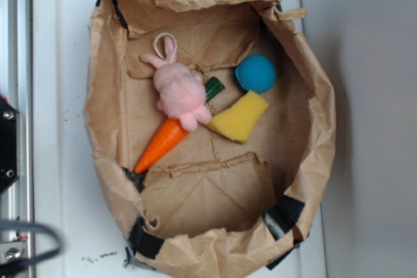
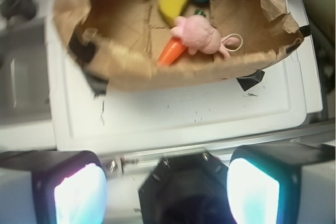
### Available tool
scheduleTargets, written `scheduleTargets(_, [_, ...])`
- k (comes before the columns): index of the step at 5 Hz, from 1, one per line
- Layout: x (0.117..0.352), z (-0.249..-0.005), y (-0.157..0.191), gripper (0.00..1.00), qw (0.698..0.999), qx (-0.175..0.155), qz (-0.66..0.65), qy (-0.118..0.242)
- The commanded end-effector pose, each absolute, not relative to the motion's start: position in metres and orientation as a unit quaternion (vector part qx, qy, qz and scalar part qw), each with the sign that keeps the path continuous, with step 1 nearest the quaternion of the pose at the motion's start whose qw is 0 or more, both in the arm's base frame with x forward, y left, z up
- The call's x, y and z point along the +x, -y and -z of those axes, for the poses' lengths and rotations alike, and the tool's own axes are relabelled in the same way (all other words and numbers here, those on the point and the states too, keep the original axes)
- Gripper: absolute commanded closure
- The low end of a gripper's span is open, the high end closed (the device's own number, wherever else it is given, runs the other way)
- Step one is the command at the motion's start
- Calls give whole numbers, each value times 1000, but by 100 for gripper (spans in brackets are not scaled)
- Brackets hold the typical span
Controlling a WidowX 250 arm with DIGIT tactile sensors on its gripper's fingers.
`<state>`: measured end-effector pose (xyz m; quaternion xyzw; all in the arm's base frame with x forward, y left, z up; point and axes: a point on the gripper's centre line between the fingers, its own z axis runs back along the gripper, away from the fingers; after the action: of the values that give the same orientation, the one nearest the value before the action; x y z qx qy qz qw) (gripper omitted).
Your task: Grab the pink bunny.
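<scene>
Crumpled brown paper tray cradles fluffy pink bunny.

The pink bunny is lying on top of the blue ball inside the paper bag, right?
Not quite. The pink bunny is inside the paper bag, but it lies on top of the orange carrot. The blue ball sits apart from it. The exterior view shows this.

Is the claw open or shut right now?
Open. In the wrist view the claw has its two fingers spread wide with nothing between them, well short of the pink bunny in the paper bag.
</scene>
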<state>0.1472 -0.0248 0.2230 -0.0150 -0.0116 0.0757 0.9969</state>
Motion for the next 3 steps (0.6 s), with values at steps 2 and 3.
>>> scheduleTargets(2, [241, -199, -7, 0, 940, -23, -339, 45])
scheduleTargets(3, [241, -199, -7, 0, 940, -23, -339, 45])
